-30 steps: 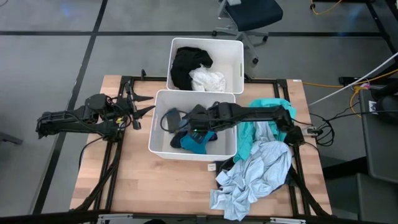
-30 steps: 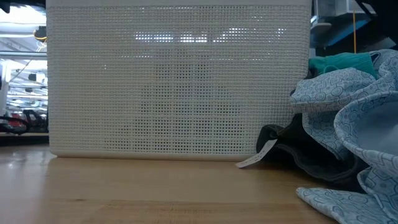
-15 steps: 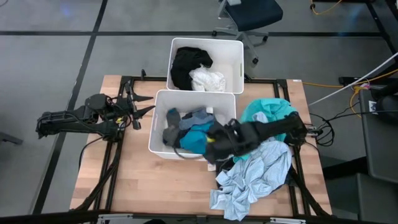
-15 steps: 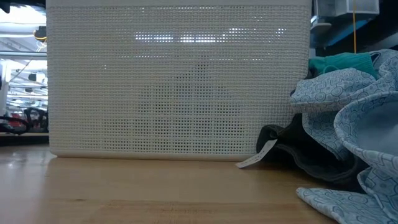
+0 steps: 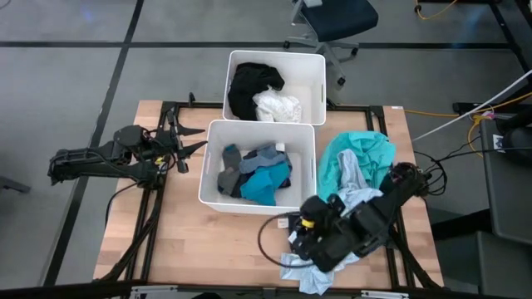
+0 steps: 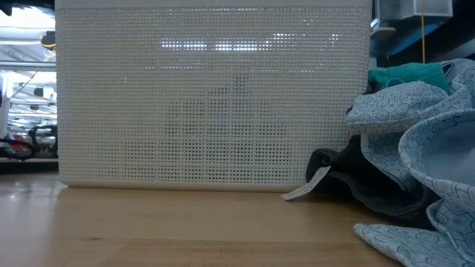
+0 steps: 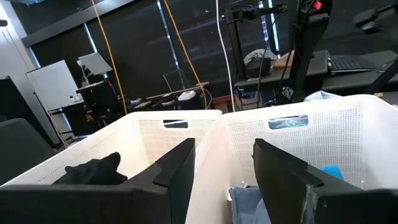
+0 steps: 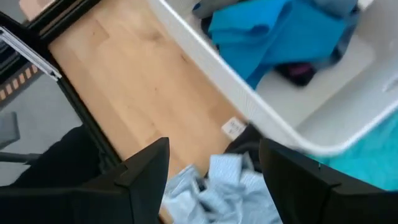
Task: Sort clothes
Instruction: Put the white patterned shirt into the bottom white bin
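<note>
The near white bin [image 5: 204, 178] holds grey and teal clothes [image 5: 253, 174]. The far bin [image 5: 318, 83] holds black and white clothes [image 5: 262, 91]. A light blue patterned garment [image 5: 332, 241] and a teal garment [image 5: 357, 158] lie heaped on the table's right side. A dark garment [image 6: 349, 178] lies under them. My right gripper [image 5: 301, 239] is open and empty above the light blue garment [image 8: 217, 180], by the near bin's near right corner. My left gripper [image 5: 187, 141] is open and empty, left of the near bin.
The near bin's perforated wall [image 6: 211, 96] fills the low view. Bare wooden table [image 5: 216, 245] lies in front of the bin, toward the near edge. A small white tag [image 6: 304, 189] lies by the dark garment.
My right gripper has drawn out of the near bin and swung toward the table's near edge and a little right, over the light blue garment. The grey and teal clothes stay in the near bin, now uncovered.
</note>
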Controlling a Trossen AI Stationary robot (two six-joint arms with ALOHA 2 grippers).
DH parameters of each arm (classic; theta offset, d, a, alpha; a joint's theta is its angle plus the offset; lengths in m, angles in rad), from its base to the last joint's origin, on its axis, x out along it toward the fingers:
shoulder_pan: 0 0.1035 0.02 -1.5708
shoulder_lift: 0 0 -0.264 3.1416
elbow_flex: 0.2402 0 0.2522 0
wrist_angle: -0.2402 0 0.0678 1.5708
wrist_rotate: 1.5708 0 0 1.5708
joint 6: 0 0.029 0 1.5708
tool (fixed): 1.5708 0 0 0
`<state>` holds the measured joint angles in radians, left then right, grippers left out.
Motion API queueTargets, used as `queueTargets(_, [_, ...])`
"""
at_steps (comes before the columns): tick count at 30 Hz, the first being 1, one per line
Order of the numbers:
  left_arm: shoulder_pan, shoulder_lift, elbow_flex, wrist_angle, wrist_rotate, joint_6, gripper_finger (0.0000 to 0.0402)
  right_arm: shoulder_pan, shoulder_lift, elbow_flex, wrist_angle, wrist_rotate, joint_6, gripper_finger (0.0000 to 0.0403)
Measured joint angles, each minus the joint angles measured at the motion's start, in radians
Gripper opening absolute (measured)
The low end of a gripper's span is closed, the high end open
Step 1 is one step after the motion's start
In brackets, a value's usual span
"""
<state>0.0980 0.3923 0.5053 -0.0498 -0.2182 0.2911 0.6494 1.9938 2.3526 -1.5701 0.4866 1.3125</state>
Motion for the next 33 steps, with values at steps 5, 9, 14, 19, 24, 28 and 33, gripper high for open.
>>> queueTargets(5, [0.000, 0.000, 0.000, 0.000, 0.000, -0.002, 0.0150, 0.055, -0.001, -0.059, -0.001, -0.048, 0.148, 0.0248])
queueTargets(9, [0.000, 0.000, 0.000, 0.000, 0.000, -0.004, 0.0150, 0.085, -0.001, -0.132, -0.001, -0.141, 0.264, 0.0248])
queueTargets(14, [0.000, 0.000, 0.000, 0.000, 0.000, -0.004, 0.0150, 0.113, -0.001, -0.228, -0.001, -0.257, 0.363, 0.0248])
queueTargets(19, [0.000, 0.000, 0.000, 0.001, 0.000, -0.003, 0.0150, 0.123, 0.000, -0.341, -0.002, -0.350, 0.410, 0.0248])
queueTargets(24, [0.000, 0.000, 0.000, 0.001, 0.000, -0.001, 0.0150, 0.123, 0.000, -0.467, -0.001, -0.348, 0.407, 0.0248])
queueTargets(28, [0.000, 0.000, 0.000, 0.002, 0.000, 0.000, 0.0150, 0.122, 0.000, -0.563, -0.002, -0.296, 0.388, 0.0248])
queueTargets(33, [0.000, 0.000, 0.000, 0.002, 0.000, 0.000, 0.0150, 0.123, 0.000, -0.675, 0.041, -0.293, 0.376, 0.0248])
